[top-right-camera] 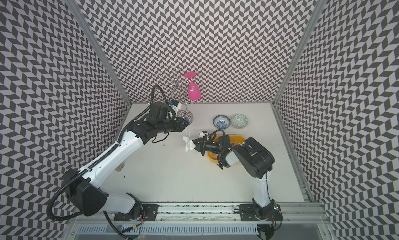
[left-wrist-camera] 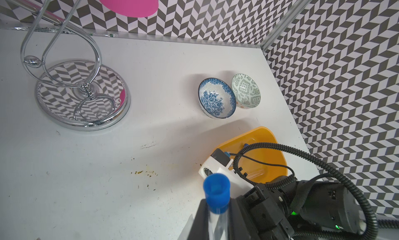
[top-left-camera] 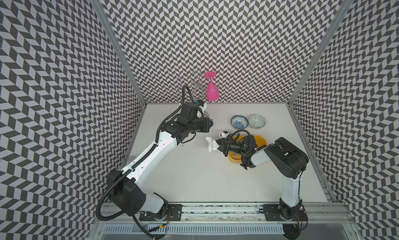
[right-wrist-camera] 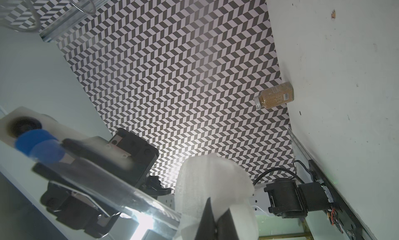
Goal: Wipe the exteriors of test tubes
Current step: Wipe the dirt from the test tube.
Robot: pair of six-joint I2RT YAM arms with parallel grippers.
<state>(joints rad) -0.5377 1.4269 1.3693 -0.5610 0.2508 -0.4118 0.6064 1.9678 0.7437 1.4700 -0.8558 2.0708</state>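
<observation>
A clear test tube (top-left-camera: 211, 139) (top-right-camera: 188, 135) with a blue cap (left-wrist-camera: 216, 190) hangs upright over the table's middle. My left gripper (top-left-camera: 210, 124) (left-wrist-camera: 216, 224) is shut on it just below the cap. A crumpled white tissue (top-left-camera: 210, 143) (right-wrist-camera: 212, 180) wraps the tube's lower end. My right gripper (top-left-camera: 218, 144) (right-wrist-camera: 217, 224) is shut on that tissue from the right. In the right wrist view the tube (right-wrist-camera: 112, 186) runs into the tissue. Another clear tube (left-wrist-camera: 257, 173) lies in the yellow tray (left-wrist-camera: 269, 161), partly hidden by my right arm.
A blue bowl (top-left-camera: 239, 121) and a green bowl (top-left-camera: 257, 120) sit behind the yellow tray (top-left-camera: 261, 141). A chrome wire rack (left-wrist-camera: 83, 98) holding a pink glass (top-left-camera: 211, 92) stands at the back left. A spice jar (right-wrist-camera: 274, 97) stands by the left wall.
</observation>
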